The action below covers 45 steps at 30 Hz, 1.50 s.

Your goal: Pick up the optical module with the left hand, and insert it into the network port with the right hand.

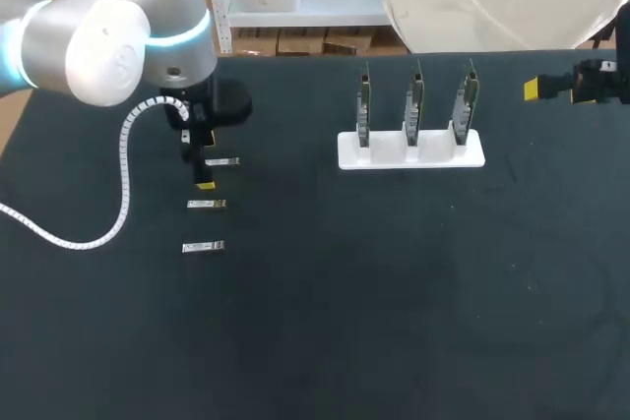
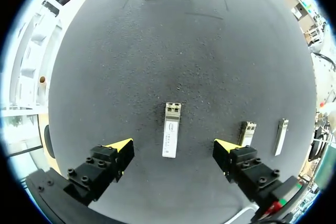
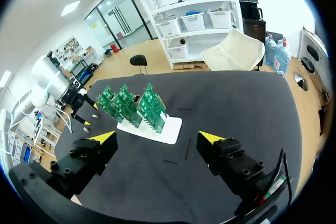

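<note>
Our left gripper (image 2: 172,148) hung low over the left part of the table (image 1: 325,322), its fingers spread wide and holding nothing. The optical module (image 2: 170,129) lay flat on the dark surface between them, and neither yellow tip touched it. It was the farthest of a short row; two further modules (image 1: 205,226) lay just nearer to us, beside the gripper rather than inside it.

The relation that mattered was the module's long axis. It ran left to right, pointing ahead of the gripper toward the white stand (image 1: 411,151), while one finger stood on its far side and the other on its near side. We judged that closing would therefore pinch it across its narrow width, which is the grip wanted. There was slack on both sides, so the module seemed fairly well centred.

Our right gripper (image 3: 157,139) waited at the far right of the table, well apart from the row, also wide open and empty. It faced the stand and its three upright circuit boards (image 3: 134,103). We could not make out the network port itself. The left arm was plainly the nearer one to the module, the right arm the nearer one to the boards.
</note>
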{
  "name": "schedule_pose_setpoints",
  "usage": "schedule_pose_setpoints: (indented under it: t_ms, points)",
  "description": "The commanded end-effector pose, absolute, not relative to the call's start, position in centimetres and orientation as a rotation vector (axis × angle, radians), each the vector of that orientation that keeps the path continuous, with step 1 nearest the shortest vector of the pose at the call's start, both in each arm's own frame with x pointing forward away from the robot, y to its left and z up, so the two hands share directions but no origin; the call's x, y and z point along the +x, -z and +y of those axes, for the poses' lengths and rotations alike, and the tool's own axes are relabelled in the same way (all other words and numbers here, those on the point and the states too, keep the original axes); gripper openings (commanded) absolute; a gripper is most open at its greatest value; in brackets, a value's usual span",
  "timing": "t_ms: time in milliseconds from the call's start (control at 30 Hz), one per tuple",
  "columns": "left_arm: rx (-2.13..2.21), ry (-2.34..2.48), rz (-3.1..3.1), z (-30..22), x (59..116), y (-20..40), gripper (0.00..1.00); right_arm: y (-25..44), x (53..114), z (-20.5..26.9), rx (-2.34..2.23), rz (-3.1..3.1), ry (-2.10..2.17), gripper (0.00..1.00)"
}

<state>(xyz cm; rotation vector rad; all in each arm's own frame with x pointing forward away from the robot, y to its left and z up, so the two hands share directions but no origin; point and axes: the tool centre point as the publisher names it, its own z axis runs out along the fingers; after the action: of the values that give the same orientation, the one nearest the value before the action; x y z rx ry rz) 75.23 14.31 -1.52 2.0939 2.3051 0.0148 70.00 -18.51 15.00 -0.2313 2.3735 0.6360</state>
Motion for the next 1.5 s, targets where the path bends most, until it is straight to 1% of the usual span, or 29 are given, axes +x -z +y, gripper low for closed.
schedule_pose_setpoints:
  t_ms: [33, 200, 233, 267, 300, 333, 367, 800, 1033, 1233, 1500]
  points:
    - [2.102, -0.005, 2.306, 14.3, 75.6, 1.5, 1.0, -15.0, 70.0, -18.5, -0.231, 2.374, -0.636, 1.0]
    - [2.109, 0.01, 2.3, 14.3, 75.6, 1.6, 1.0, -15.0, 70.0, -18.5, -0.231, 2.374, -0.636, 1.0]
    - [2.109, 0.015, 2.298, 14.3, 75.6, 1.6, 0.87, -15.0, 70.0, -18.5, -0.231, 2.374, -0.636, 1.0]
    - [2.109, 0.018, 2.297, 14.3, 75.6, 1.6, 0.55, -15.0, 70.0, -18.5, -0.231, 2.374, -0.636, 1.0]
    - [2.109, 0.022, 2.296, 14.2, 75.6, 1.6, 0.37, -15.0, 70.0, -18.5, -0.231, 2.374, -0.636, 1.0]
    - [2.107, 0.025, 2.295, 14.2, 75.6, 1.6, 0.05, -15.0, 70.0, -18.5, -0.231, 2.374, -0.636, 1.0]
    - [2.105, 0.028, 2.295, 14.2, 75.6, 1.6, 0.0, -15.0, 70.0, -18.5, -0.231, 2.374, -0.636, 1.0]
    - [2.081, 0.03, 2.274, 14.1, 75.5, 1.5, 0.0, -15.0, 70.0, -18.5, -0.231, 2.374, -0.636, 1.0]
    - [1.982, 0.07, 2.256, 13.4, 76.1, 0.0, 0.0, -15.0, 70.0, -18.5, -0.231, 2.374, -0.636, 1.0]
    - [1.748, 0.214, 2.25, 12.3, 77.2, -3.4, 0.0, -15.0, 70.0, -18.5, -0.231, 2.374, -0.636, 1.0]
    - [1.262, 0.6, 2.116, 10.2, 79.1, -12.1, 0.0, -15.0, 70.0, -18.5, -0.231, 2.374, -0.636, 1.0]
